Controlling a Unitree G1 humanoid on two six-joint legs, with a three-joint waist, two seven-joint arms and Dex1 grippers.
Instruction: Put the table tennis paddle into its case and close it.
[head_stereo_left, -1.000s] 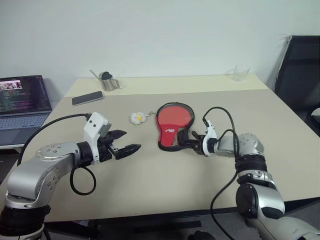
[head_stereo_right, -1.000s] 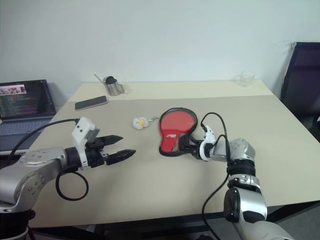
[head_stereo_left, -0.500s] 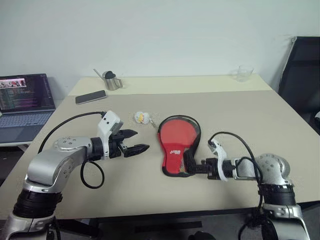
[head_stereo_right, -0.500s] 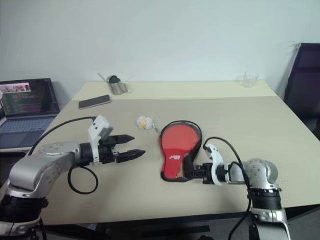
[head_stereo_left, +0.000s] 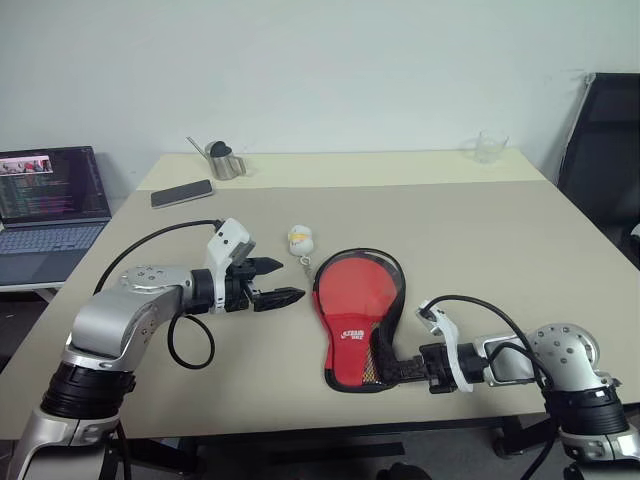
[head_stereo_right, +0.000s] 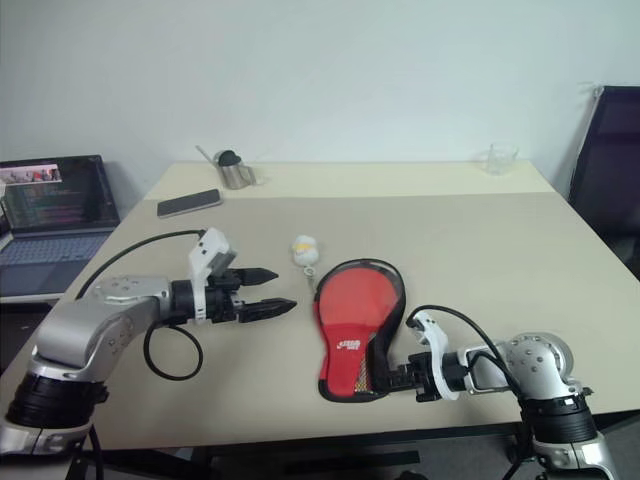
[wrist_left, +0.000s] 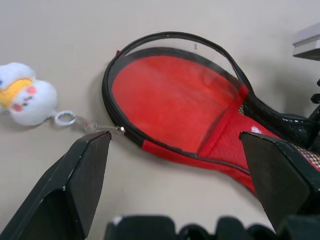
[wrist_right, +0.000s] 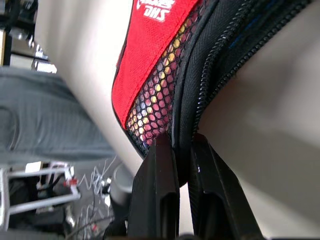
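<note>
The red, black-trimmed case (head_stereo_left: 357, 316) lies flat on the table (head_stereo_left: 520, 230), zip gaping round its head (what fills it I cannot tell), so closing looks to be the step in hand. The right pincer (head_stereo_left: 392, 369) is pinching its handle-end edge; the left pincer (head_stereo_left: 277, 296) hovers spread beside the fluffy charm (head_stereo_left: 301, 239). Next the left should take the zip pull (wrist_left: 120, 129) and run it round while the right holds firm.

chair (head_stereo_left: 612, 150) cut by edge, laptop (head_stereo_left: 45, 205) partly cropped
</note>
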